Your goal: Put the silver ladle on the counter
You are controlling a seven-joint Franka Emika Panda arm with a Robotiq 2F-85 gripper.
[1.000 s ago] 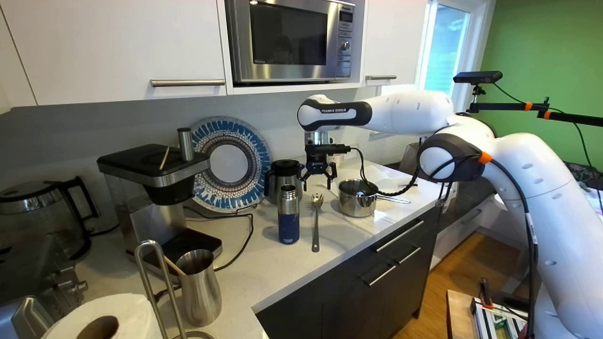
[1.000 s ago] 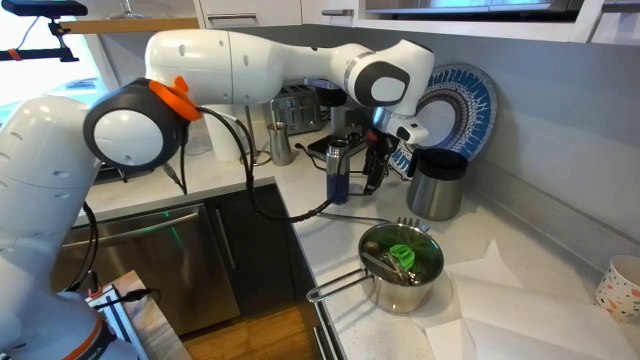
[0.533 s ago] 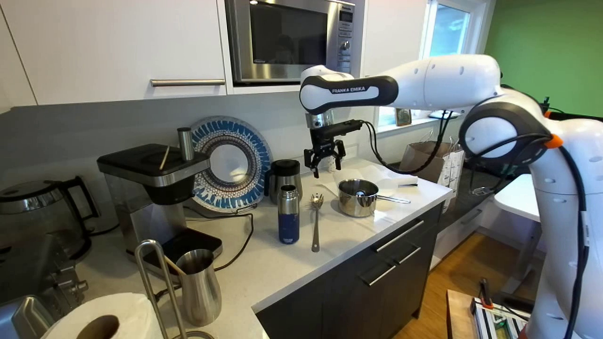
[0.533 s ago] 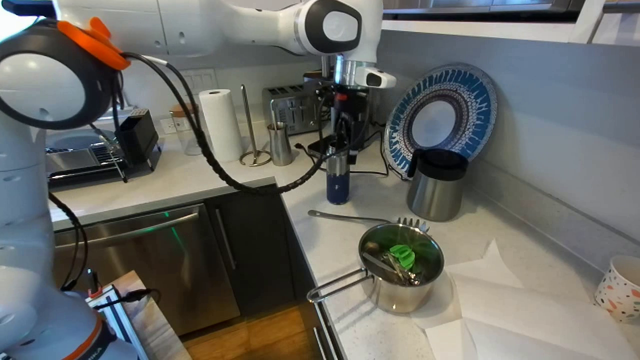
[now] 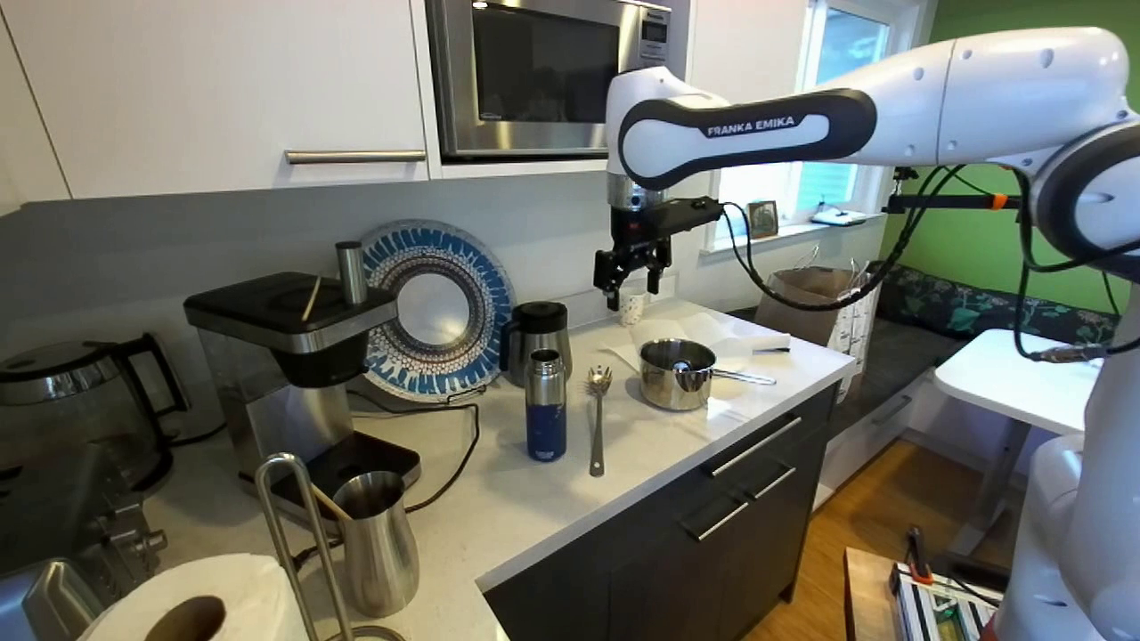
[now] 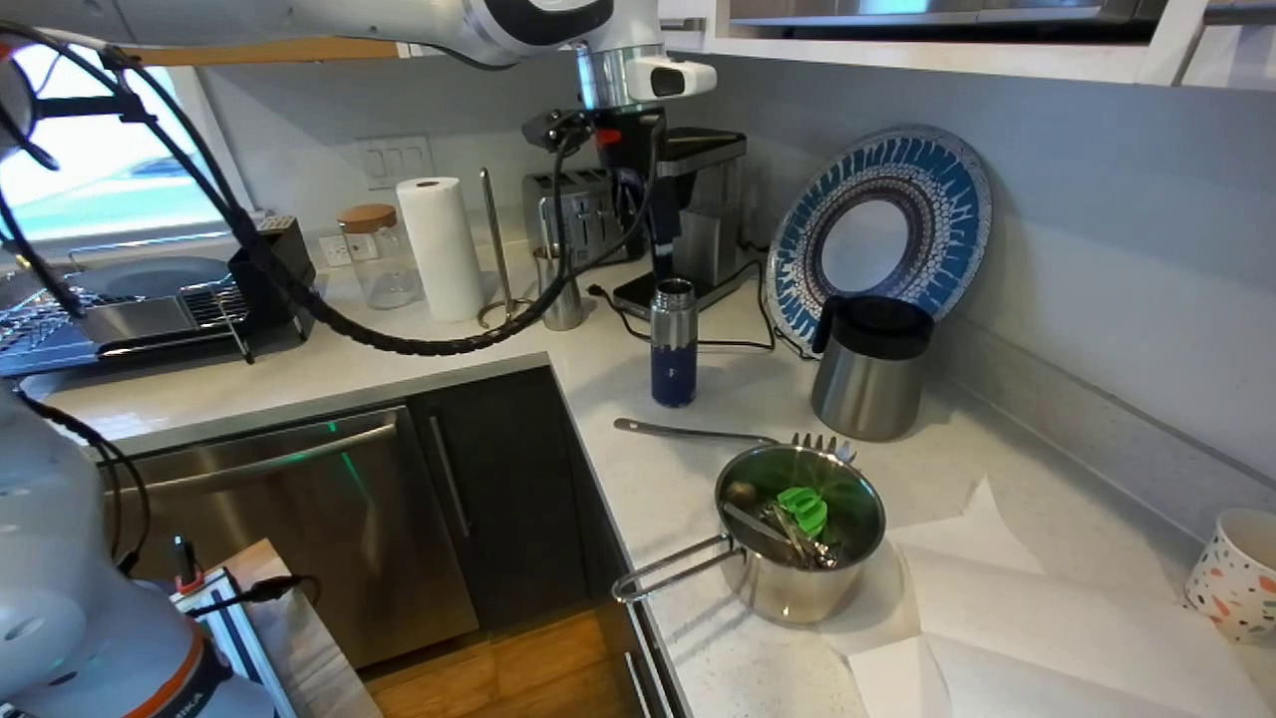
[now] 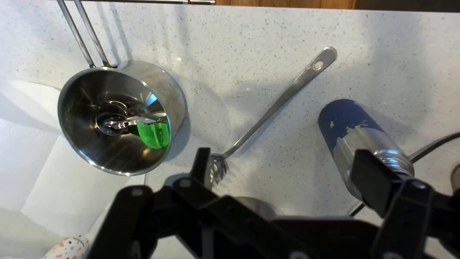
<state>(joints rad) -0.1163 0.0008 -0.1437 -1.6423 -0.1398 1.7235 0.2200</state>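
Silver ladle [image 5: 598, 432] lying flat on the pale counter [image 5: 508, 499]. In an exterior view its head points far, handle tip near. Wrist view gives the detail: slotted head with teeth, hang hole by the handle tip. Blue-and-steel bottle [image 5: 546, 418] stands upright to the ladle's left, steel saucepan [image 5: 675, 389] to its right; the ladle lies between, apart from both, head nearer the saucepan.

Gripper [image 7: 284, 160] up over the counter, pointing down, black fingers [image 7: 200, 167] spread well apart with a clear gap between. Ladle lies below, well apart from it. In the wrist view a finger hides part of the ladle's head.

Saucepan holds a green plastic piece [image 7: 155, 135] and a jumble of metal utensils [image 7: 116, 123] I can't sort. White paper sheets [image 6: 1057, 638] spread just beside it on the far side; whether an edge runs underneath, I can't tell. Speckled cup [image 6: 1234, 573] farther off, near the wall [image 5: 552, 223].

Far left of the ladle: black-lidded steel carafe [image 6: 869, 384], upright, and behind it to the left a round patterned plate [image 5: 434, 308] tilted back against the wall. Coffee machine [image 5: 303, 427] left of the plate. Near left, a steel milk jug [image 5: 381, 552] with a thin stick [image 5: 329, 504] leaning out of it; nearest me, a paper towel roll [image 5: 249, 592]. Microwave [image 5: 545, 71] up above, between white cabinets [image 5: 214, 89].
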